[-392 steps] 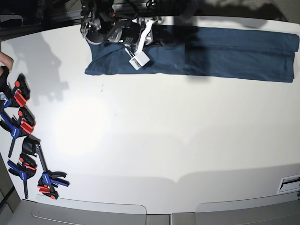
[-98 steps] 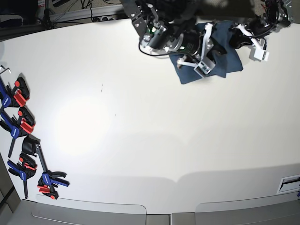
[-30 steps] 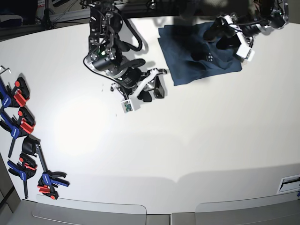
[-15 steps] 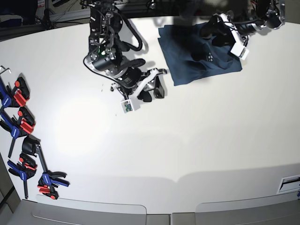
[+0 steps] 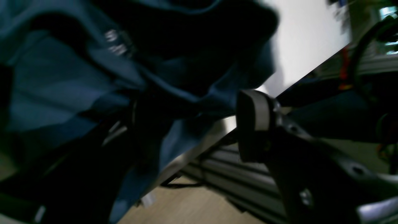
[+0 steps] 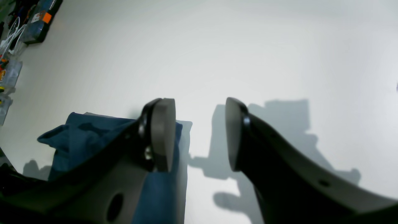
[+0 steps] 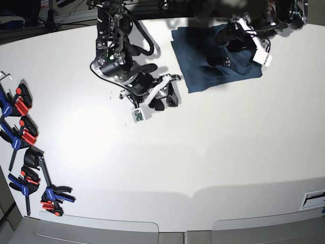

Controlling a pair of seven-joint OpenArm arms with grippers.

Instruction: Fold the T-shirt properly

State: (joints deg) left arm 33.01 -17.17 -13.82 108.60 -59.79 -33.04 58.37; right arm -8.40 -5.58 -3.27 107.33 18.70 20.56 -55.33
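On the white table (image 7: 213, 152), the folded dark navy-blue cotton T-shirt (image 7: 208, 63) lies under the released left hand (image 7: 238, 38); beside it the right hand (image 7: 165, 99) hovers unclenched, empty.

Left wrist view is motion-blurred; the T-shirt (image 5: 77, 81) runs off its left edge, one pincer finger lost in dark folds; the base view's left edge crops the clamps (image 7: 20, 134).

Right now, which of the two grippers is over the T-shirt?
The left gripper, at the table's far edge, hangs open over the folded T-shirt; the right gripper stands beside it over bare table.
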